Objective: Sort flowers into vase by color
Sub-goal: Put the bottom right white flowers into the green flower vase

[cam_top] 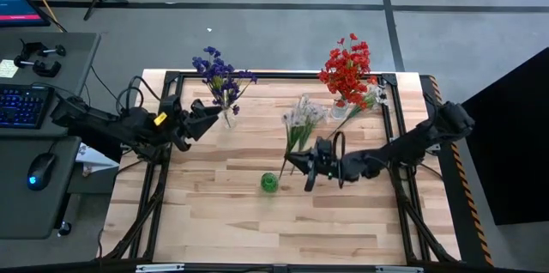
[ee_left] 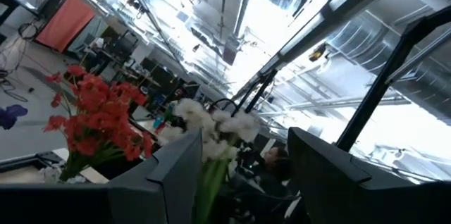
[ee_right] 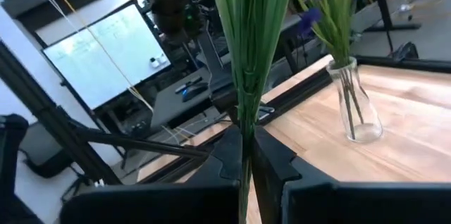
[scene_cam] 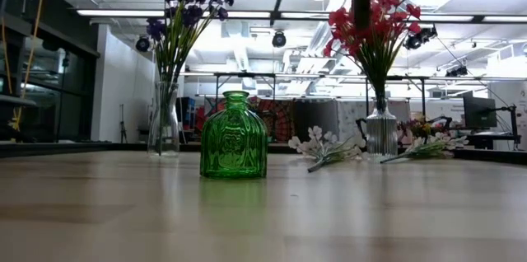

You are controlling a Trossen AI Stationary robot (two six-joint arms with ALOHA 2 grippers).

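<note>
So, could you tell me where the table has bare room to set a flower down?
The widest bare stretch is the near half of the table, in front of the green vase. The left side below the left gripper is also free. The far right is crowded: red flowers, white flowers, another loose spray, and the right gripper clamping stems.

The left gripper is standing with its fingers apart, white flowers showing between them. Red flowers are standing just beside the white flowers.
</note>
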